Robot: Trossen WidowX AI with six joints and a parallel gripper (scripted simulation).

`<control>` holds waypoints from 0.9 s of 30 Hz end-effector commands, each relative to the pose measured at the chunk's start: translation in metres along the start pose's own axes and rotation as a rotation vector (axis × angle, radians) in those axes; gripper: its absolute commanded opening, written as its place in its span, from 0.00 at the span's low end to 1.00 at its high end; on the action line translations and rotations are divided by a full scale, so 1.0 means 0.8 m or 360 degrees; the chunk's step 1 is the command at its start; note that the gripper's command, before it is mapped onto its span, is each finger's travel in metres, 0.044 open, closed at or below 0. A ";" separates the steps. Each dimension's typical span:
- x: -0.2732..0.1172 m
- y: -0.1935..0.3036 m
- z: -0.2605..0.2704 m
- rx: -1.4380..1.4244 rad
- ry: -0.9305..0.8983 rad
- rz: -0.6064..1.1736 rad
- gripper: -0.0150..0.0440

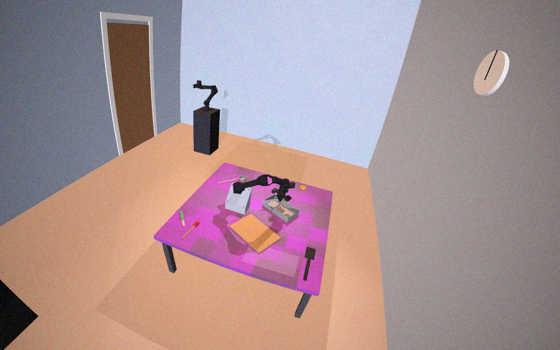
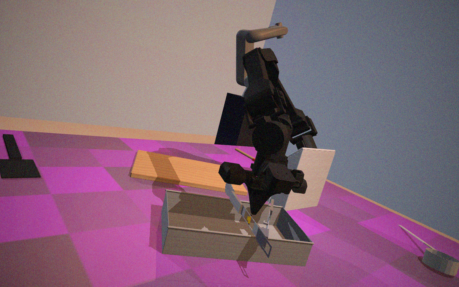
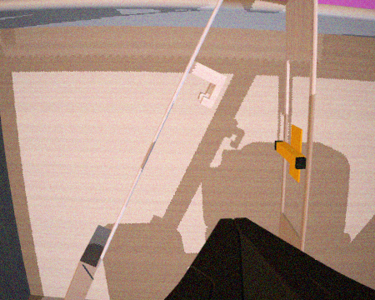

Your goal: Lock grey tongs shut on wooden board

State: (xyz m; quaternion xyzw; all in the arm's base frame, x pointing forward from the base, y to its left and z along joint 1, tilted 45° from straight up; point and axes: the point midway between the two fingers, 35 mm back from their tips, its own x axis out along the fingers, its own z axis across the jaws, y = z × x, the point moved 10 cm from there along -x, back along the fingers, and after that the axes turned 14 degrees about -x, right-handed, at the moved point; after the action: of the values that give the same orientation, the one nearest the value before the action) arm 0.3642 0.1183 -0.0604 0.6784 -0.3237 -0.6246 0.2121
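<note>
The grey tongs (image 2: 235,200) (image 3: 301,33) lie open across the roasting tin (image 1: 292,217) (image 2: 220,246), their arms spread apart and turned partly edge-on. A yellow piece (image 2: 248,219) (image 3: 295,152) with black ends sits at one arm. My gripper (image 1: 280,200) (image 2: 254,213) (image 3: 232,231) is shut and empty, pointing down over the tin, with its tips between the two arms in the wrist view. Whether it touches an arm I cannot tell. The wooden board (image 1: 251,230) (image 2: 195,171) lies beside the tin with nothing on it.
A grey sloped block (image 1: 237,202) (image 2: 311,178) stands near the tin and board. A black spatula (image 1: 309,253) (image 2: 18,168), a round grey pot (image 1: 242,179) (image 2: 440,262), a red-tipped stick (image 1: 189,230), a green-and-white stick (image 1: 182,217) and an orange disc (image 1: 302,187) lie around the table.
</note>
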 end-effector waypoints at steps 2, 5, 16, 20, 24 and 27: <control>-0.004 -0.001 0.008 0.0011 0.0008 -0.0012 0.00; -0.004 -0.001 0.013 0.0011 0.0008 -0.0011 0.00; -0.001 -0.002 0.014 -0.0004 0.0002 0.0001 0.00; -0.001 -0.002 0.014 -0.0004 0.0002 0.0001 0.00; -0.001 -0.002 0.014 -0.0004 0.0002 0.0001 0.00; -0.001 -0.002 0.014 -0.0004 0.0002 0.0001 0.00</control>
State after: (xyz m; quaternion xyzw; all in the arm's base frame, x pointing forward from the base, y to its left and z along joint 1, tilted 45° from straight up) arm 0.3536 0.1209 -0.0625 0.6784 -0.3230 -0.6245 0.2131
